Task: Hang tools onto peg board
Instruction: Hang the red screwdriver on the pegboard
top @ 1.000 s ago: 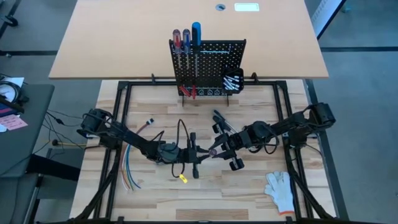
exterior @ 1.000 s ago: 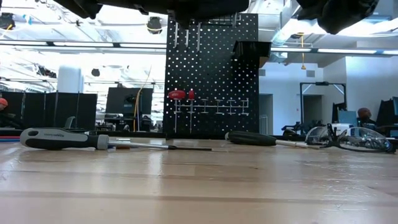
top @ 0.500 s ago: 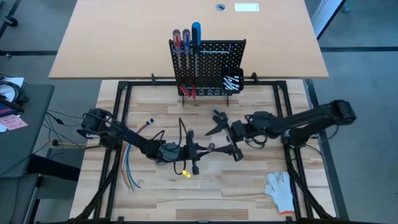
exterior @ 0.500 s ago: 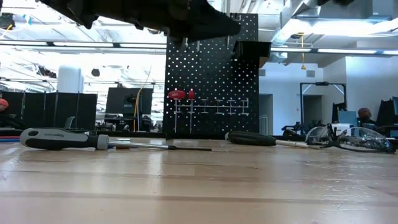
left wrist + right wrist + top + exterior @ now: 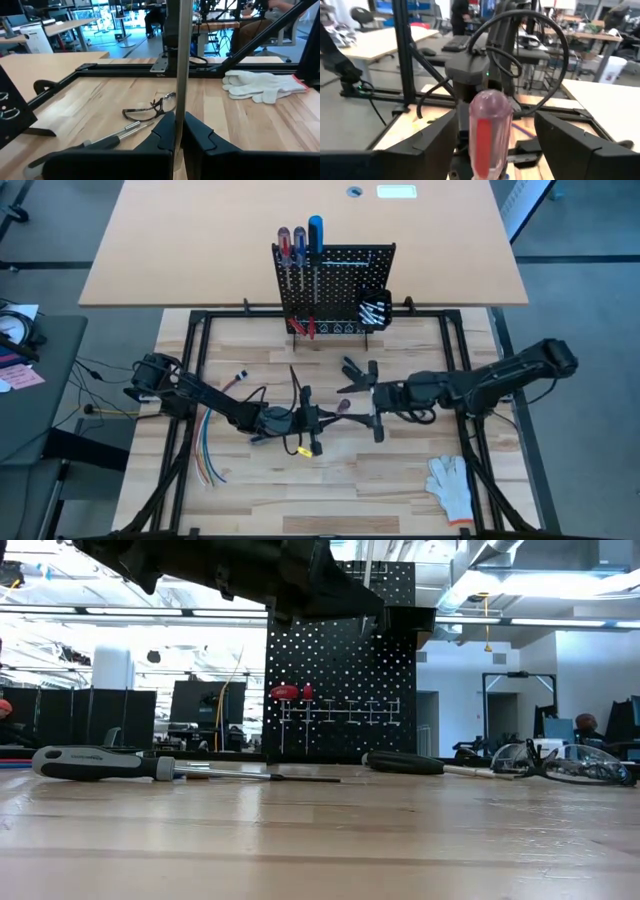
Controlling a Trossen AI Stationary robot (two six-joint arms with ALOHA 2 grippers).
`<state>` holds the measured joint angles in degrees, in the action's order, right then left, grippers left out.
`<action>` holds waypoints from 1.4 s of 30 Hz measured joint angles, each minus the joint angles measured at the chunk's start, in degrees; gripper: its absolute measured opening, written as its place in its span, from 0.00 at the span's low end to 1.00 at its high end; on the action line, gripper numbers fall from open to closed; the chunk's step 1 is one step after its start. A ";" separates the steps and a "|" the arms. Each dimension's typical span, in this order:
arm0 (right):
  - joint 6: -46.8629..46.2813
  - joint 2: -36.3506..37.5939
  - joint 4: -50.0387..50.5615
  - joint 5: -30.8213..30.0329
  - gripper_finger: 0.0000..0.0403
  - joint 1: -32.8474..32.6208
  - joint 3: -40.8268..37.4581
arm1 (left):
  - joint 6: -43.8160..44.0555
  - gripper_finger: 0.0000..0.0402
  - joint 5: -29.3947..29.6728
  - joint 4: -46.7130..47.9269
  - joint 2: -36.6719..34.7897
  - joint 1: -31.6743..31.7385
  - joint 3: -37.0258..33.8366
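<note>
In front of the peg board point(image 5: 334, 288), over the middle of the table point(image 5: 400, 480), my left claw point(image 5: 316, 420) is clamped on the metal shaft of a screwdriver point(image 5: 487, 131). Its clear red-cored handle points into my right claw point(image 5: 372, 411) (fingers spread wide either side, not touching). Three screwdrivers point(image 5: 299, 246) hang on the board already.

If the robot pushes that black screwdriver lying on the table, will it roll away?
Probably a little. The black screwdriver has a rounded handle and lies flat, so a sideways push might roll it. Its thick handle looks heavier than the thin shaft, so it may swing around instead of rolling straight.
</note>
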<state>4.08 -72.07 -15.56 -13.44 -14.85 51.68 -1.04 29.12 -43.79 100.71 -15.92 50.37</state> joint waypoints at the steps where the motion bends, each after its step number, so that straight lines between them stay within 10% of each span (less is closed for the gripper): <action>1: 0.01 0.00 1.41 -0.89 0.64 -0.33 0.66 | 0.08 0.01 0.04 0.18 0.00 0.00 0.00; 13: -0.20 0.02 6.90 -7.25 0.22 -2.85 3.13 | 0.11 0.01 0.78 0.70 0.00 0.02 0.00; 29: -1.08 0.40 7.70 -8.05 0.22 -2.69 3.13 | -1.14 0.19 1.20 1.92 -0.02 -0.20 0.00; 42: -1.66 1.62 8.19 -9.85 0.22 -3.18 3.13 | -2.85 0.02 1.57 0.33 -0.04 -0.25 0.00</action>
<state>2.42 -70.46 -7.38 -23.29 -18.02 54.81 -3.89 30.70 -43.46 100.66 -16.18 50.37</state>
